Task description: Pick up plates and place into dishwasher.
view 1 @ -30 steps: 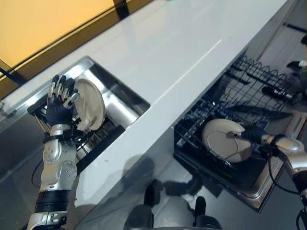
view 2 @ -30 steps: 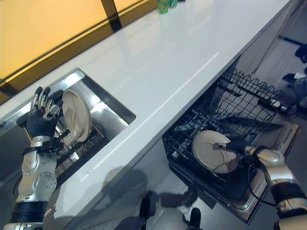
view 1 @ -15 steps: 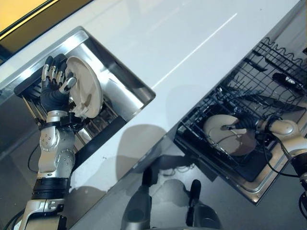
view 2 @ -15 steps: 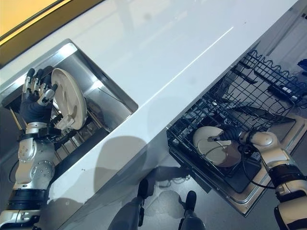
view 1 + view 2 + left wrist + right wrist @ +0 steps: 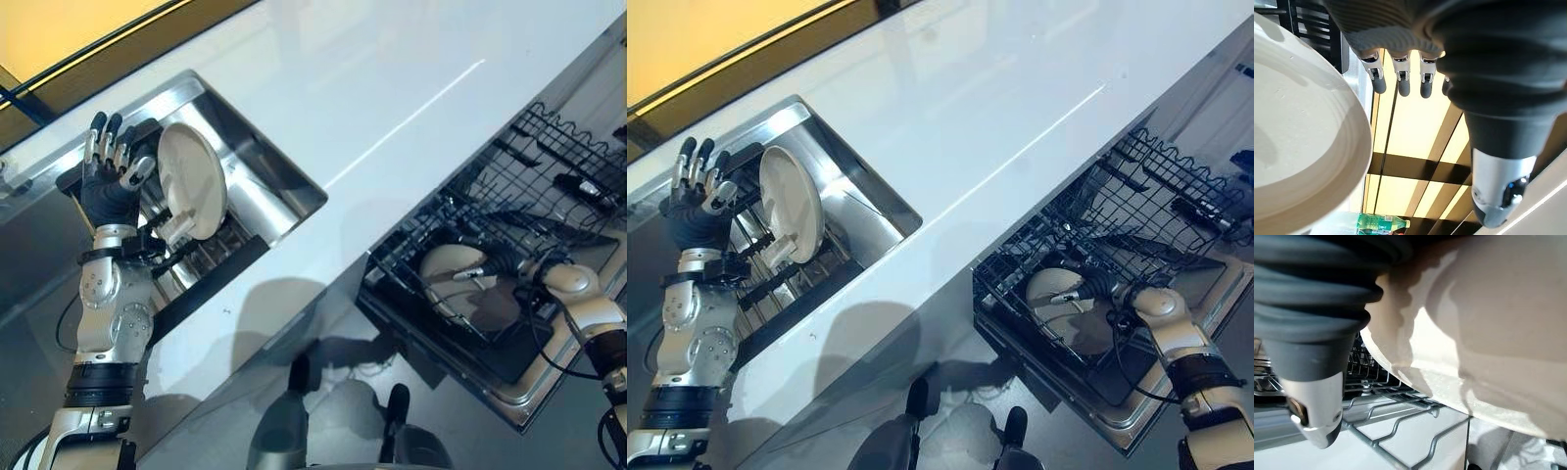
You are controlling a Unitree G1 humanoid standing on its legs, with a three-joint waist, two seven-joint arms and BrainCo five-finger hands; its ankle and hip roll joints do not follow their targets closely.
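Observation:
A cream plate [image 5: 191, 181] stands on edge in the dark rack inside the sink [image 5: 266, 211]. My left hand [image 5: 106, 191] is raised just left of it, open, with fingers [image 5: 1400, 73] straight and the thumb close to the plate's rim [image 5: 1312, 147]. A second cream plate [image 5: 446, 269] sits low in the pulled-out dishwasher rack [image 5: 519, 166], among the wires. My right hand [image 5: 1107, 286] reaches into the rack from the right and is opening to let go of this plate at its edge.
A long white counter [image 5: 343, 88] runs between the sink and the dishwasher. The open dishwasher door [image 5: 549, 392] lies under the rack. Dark utensils lie in the rack's far part [image 5: 578, 181]. A green bottle [image 5: 1378, 224] stands on the counter a little past the sink.
The camera has shifted. My right hand has opened to let go of the plate in the dishwasher rack. My left hand stays beside the sink plate, fingers a little further from it.

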